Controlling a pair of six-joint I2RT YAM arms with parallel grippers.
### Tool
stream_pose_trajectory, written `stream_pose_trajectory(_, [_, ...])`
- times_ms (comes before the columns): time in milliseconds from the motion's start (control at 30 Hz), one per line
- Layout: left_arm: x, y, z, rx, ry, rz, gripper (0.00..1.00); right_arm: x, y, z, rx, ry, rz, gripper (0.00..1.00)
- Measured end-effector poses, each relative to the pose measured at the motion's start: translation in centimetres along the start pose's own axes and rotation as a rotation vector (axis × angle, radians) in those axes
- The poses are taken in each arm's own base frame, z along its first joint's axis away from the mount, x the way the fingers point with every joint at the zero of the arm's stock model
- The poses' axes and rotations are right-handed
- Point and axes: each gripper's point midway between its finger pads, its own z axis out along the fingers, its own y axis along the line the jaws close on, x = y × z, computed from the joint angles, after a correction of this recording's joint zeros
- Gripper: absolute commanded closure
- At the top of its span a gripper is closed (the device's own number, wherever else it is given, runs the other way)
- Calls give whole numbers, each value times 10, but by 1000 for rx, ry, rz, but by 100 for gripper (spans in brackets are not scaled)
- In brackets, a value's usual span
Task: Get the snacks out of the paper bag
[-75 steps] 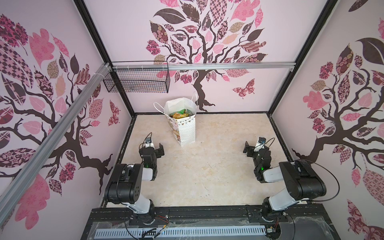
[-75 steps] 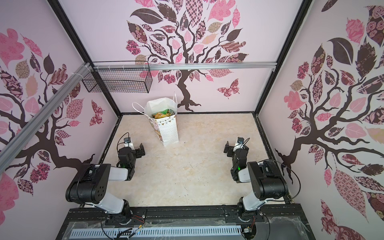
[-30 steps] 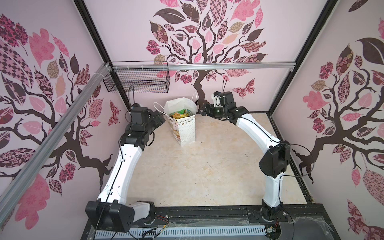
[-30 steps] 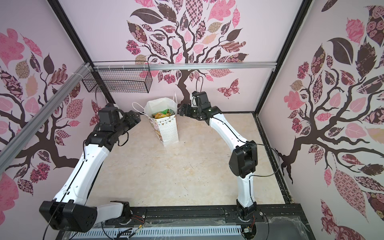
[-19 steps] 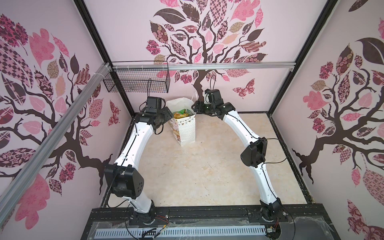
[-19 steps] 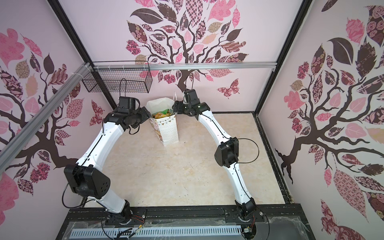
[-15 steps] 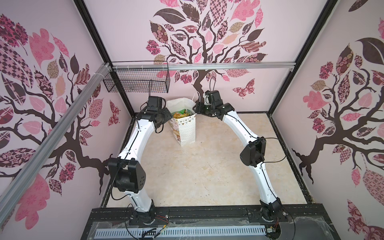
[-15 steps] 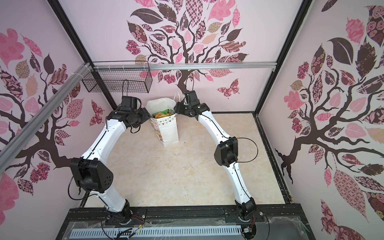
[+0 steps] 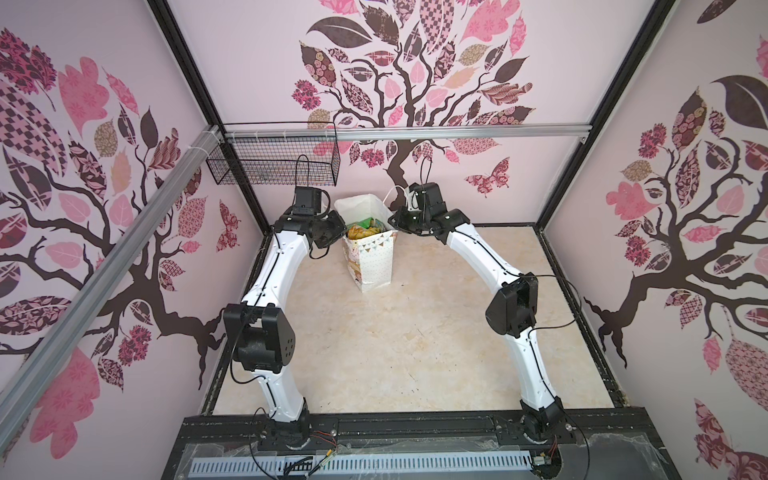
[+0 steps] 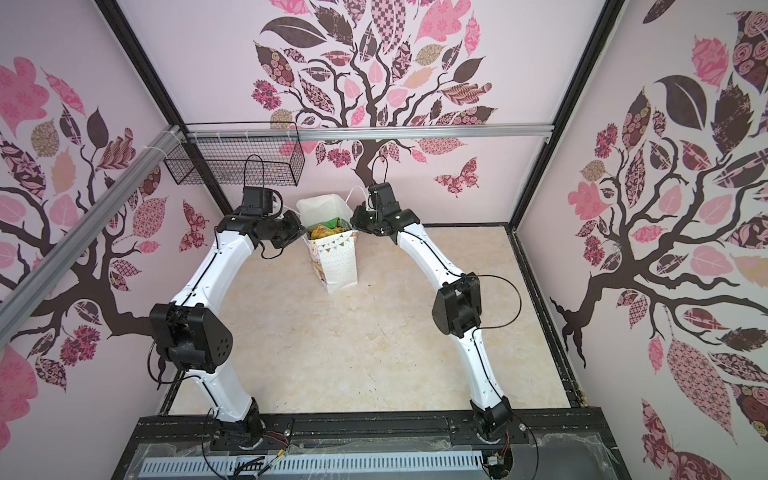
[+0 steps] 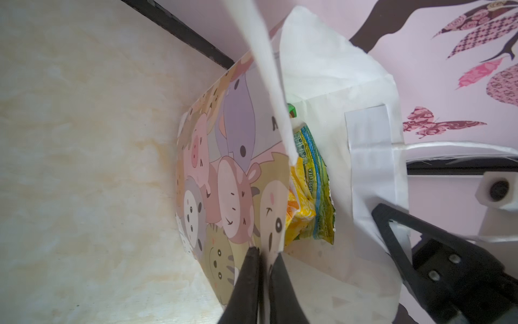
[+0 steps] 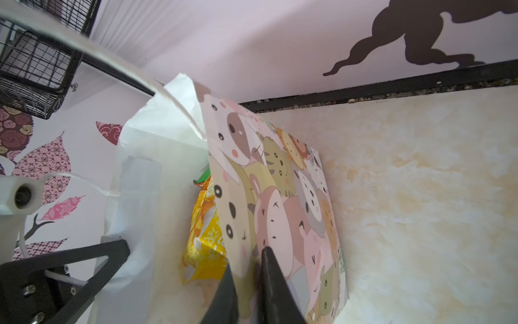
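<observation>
One paper bag [image 9: 374,262] stands upright on the table [image 9: 415,340], towards the far side and a little left of the middle, close to the far wall. In both top views its dotted, bunting-printed face is turned to the near side [image 10: 338,266]. Its mouth is open, and the snacks [image 9: 365,226] lie inside it, piled up near the rim. Three of them can be counted in the left wrist view: one yellow packet [image 11: 300,216], one yellow-green packet [image 11: 318,179] with a blue edge beside it, and one green corner [image 11: 291,110] farther in. How many more lie beneath cannot be told. One white cord handle [image 9: 394,194] loops out past the far right of the mouth.

Two grippers hold the bag, one on each side. The left gripper [image 9: 343,232] is at the left side of the mouth. Its wrist view shows its two black fingers pressed together on the top edge of an animal-printed wall, with only paper between them [image 11: 265,252]. The right gripper [image 9: 393,220] is at the right side of the mouth and is clamped in the same way on the rim of the animal-printed wall there [image 12: 246,262].

Two white arms [image 9: 282,266] arch in from the near edge of the table, one on the left and one on the right, and meet at the bag. One black wire basket [image 9: 274,166] hangs from the rail on the far wall, up and to the left of the bag, well apart from it.
</observation>
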Motion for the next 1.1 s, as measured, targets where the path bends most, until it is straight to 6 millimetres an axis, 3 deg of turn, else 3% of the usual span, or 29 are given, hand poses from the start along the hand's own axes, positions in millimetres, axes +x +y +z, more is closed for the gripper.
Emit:
stream_pose_trajectory(67, [10, -9, 1, 25, 29, 29, 93, 5, -1, -7, 7, 9, 2, 92])
stream_pose_trajectory(200, [33, -17, -3, 66, 83, 52, 96, 21, -4, -27, 21, 31, 21, 93])
stream_pose_trajectory(400, [69, -30, -17, 138, 163, 99, 97, 55, -10, -72, 29, 41, 49, 91])
stream_pose_trajectory(700, [140, -57, -32, 262, 300, 181, 97, 96, -21, -141, 63, 28, 52, 90])
stream_pose_trajectory(933, [179, -79, -51, 306, 333, 246, 92, 125, -29, -183, 69, 24, 78, 82])
stream_pose_trajectory(1100, [189, -86, -58, 314, 325, 271, 79, 132, -28, -197, 65, 19, 92, 63])
